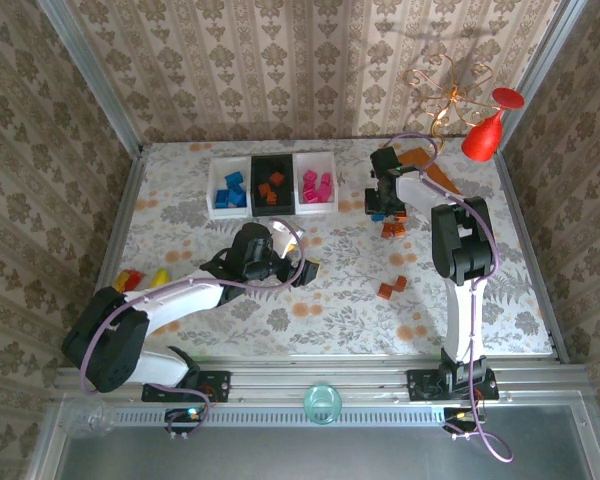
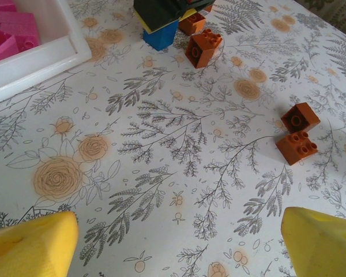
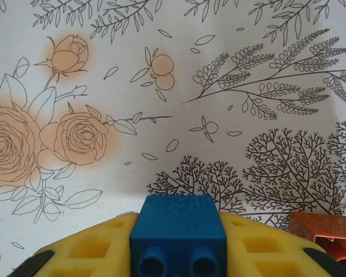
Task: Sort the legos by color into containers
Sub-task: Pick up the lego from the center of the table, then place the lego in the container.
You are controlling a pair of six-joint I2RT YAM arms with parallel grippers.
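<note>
**Sorting partly done: one blue brick in the grasp, orange-brown strays outstanding**

- Right gripper (image 3: 177,245): clenched on a blue brick (image 3: 177,231), which sits squarely between the yellow pads (image 3: 89,251) at tabletop level. Judged to be a pick in progress, with the lift yet to come.
- Just beside those jaws, to the wrist camera's right: an orange-brown brick (image 3: 326,236), unsorted. The left wrist view shows two of that colour (image 2: 203,47) close by the held blue one.
- Beyond the right jaws, toward the back wall: the flat orange-brown board (image 1: 420,158), not part of the sort.
- Left gripper (image 2: 173,254): released, its yellow fingers (image 2: 29,245) spread wide over bare tablecloth, with nothing between them.
- Ahead of the left jaws and to their right: a pair of orange-brown bricks (image 2: 297,131), touching each other, unsorted.
- Ahead of the left jaws and to their left: right white tray (image 1: 333,182), holding pink bricks (image 2: 11,32).
- Next along the row: black tray (image 1: 254,185), holding orange-brown bricks; then left white tray (image 1: 213,190), holding blue bricks.
- Behind the left jaws, by that arm's elbow: small red and yellow pieces (image 1: 140,280), outside any tray.

Judgement: each colour has its tray and each tray already holds several. The held blue and the loose orange-brown bricks are left to place. No pink lies loose.
</note>
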